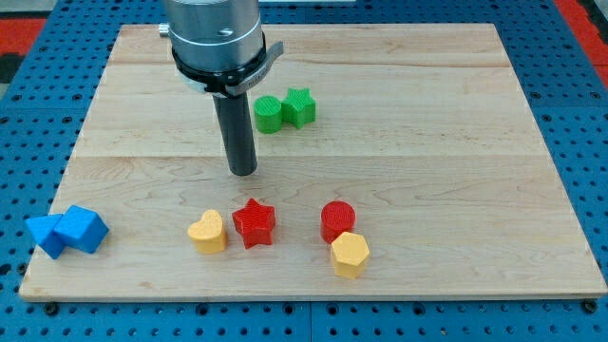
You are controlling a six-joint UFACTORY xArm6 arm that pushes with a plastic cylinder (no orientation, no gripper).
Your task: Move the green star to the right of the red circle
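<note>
- Camera view: a pale wooden board (pixel 456 142) lies on a blue pegboard surface (pixel 579 114).
- My tip (pixel 244 172) rests on bare wood near the board's middle; it is a plain rod, with no jaws to open or close.
- The green star (pixel 300 106) sits toward the view's top right of my tip, touching a green circle (pixel 269 114) on its left.
- The red circle (pixel 337 220) lies toward the view's bottom, touching a yellow hexagon (pixel 350 254) below it.
- A red star (pixel 254 222) and a yellow heart (pixel 207 232) sit left of it.
- Two blue blocks (pixel 66 231) touch at the bottom left.
</note>
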